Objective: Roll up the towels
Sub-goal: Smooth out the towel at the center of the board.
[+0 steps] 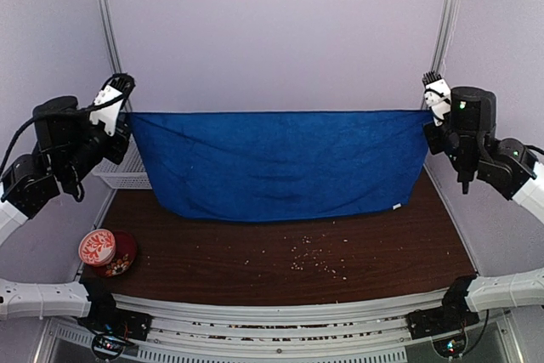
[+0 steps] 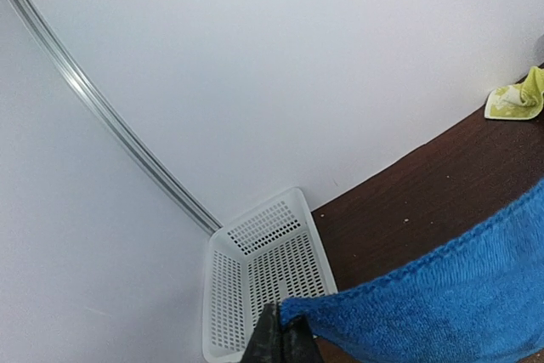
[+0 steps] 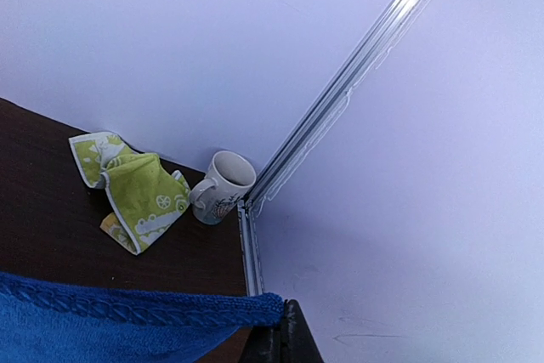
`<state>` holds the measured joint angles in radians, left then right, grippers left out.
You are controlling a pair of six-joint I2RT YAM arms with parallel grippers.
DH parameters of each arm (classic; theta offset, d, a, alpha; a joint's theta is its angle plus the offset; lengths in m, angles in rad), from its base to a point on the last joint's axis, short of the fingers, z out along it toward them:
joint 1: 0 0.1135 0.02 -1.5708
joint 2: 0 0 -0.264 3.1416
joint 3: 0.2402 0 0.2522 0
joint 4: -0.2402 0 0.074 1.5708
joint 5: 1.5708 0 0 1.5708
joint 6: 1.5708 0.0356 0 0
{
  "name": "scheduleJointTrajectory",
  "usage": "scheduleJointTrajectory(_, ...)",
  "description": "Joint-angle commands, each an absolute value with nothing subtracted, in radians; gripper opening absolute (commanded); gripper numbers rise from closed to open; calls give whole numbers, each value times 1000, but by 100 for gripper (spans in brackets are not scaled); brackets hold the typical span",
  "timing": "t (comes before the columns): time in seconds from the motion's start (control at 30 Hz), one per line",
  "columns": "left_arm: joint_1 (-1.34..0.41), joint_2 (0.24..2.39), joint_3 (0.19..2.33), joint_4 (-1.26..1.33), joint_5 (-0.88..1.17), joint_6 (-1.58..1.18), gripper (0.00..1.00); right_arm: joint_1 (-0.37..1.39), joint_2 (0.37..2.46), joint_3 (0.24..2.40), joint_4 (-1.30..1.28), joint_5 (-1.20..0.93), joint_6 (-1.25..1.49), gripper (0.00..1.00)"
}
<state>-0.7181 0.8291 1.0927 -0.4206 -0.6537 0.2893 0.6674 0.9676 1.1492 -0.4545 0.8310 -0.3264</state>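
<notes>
The blue towel [image 1: 280, 163] hangs stretched wide between my two grippers, its top edge taut and its lower edge hanging free above the dark wooden table [image 1: 255, 261]. My left gripper [image 1: 128, 114] is shut on the towel's upper left corner; in the left wrist view its fingertips [image 2: 285, 335] pinch the blue towel [image 2: 442, 303]. My right gripper [image 1: 429, 112] is shut on the upper right corner, where the right wrist view shows its jaws [image 3: 280, 331] clamping the blue hem [image 3: 127, 308]. The yellow-green towel [image 3: 136, 189] lies crumpled at the table's far right corner. It also shows in the left wrist view [image 2: 518, 99] but is hidden in the top view.
A white perforated basket [image 2: 263, 278] stands at the far left corner, partly behind the towel [image 1: 123, 174]. A white mug [image 3: 223, 186] sits in the far right corner beside the yellow-green towel. A red-patterned cup [image 1: 100, 248] stands at the near left. Crumbs [image 1: 314, 259] dot the table's front.
</notes>
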Motion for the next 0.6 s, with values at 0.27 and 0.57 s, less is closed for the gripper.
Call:
scheduleJointTrajectory(0.27,-517,1361,1151,-228,-489,246,0,517,1465,1229,-285,774,-379,0)
scheduleJointTrajectory(0.57,-445,1880,1393,-45,-555,340,0,382,1934,1463,-154,765,-459,0)
